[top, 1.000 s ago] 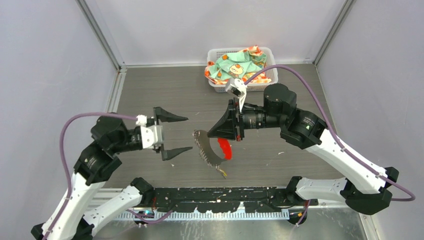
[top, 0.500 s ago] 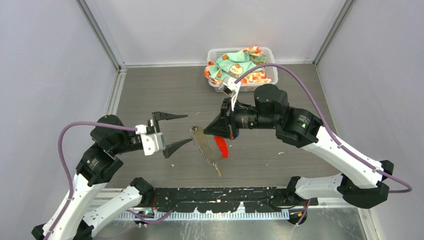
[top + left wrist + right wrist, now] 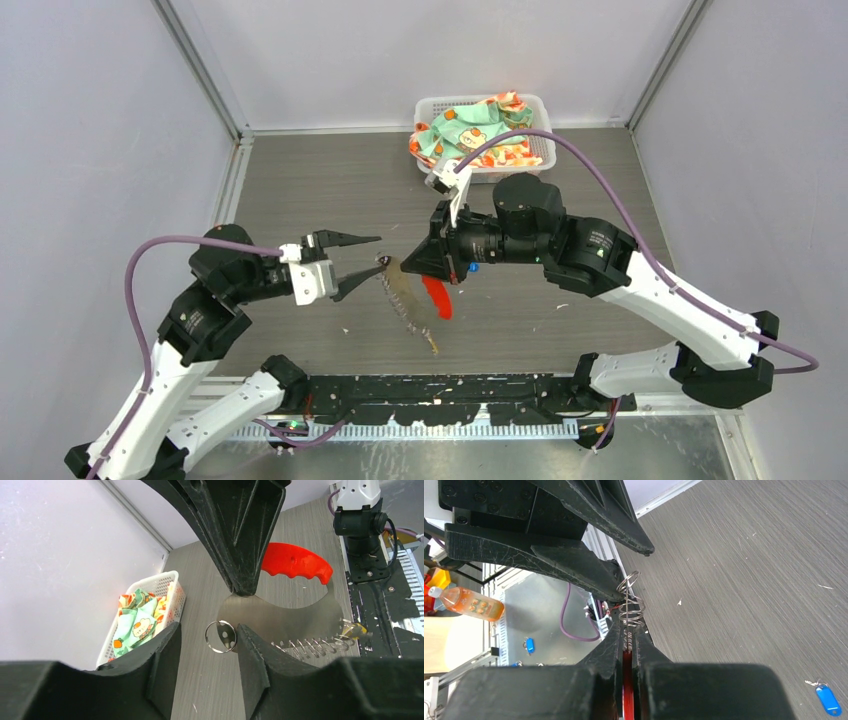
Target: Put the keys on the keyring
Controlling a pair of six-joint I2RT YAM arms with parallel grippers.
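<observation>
Steel-and-red keyring (image 3: 295, 622) hangs in the air above the table (image 3: 330, 190). It's clamped by the right pincer (image 3: 245, 587), fingers pressed tight on the metal edge just by the red tag (image 3: 295, 565). Left pincer (image 3: 378, 252) is approx half-open, w/ one finger either side of the ring (image 3: 220, 636) at the keyring's free end. The ring seems to touch one finger, but afaict it's not pinched yet.

Progress, my guess: abt halfway.
- Yellow key (image 3: 354, 629) looks already hung at the far end of the coil (image 3: 310, 647), dangling w/ it. It's too small to tell how it's attached.
- Blue key (image 3: 827, 699) is not on. It lies flat on the table, well apart from the keyring, w/ nothing touching it.
- Prob. left to do: grip the ring, fetch the blue key, thread it on.

Looks of the keyring, big to small:
- Flat grey metal plate w/ a rounded cut-out, dull shine.
- Bright red ribbed tag arching over that cut-out.
- Thin wire coil along the plate's lower edge, loops loose like a slack spring.
- Small round split ring at the end btwn the left fingers.
- Tiny yellow key at the opposite end.
</observation>
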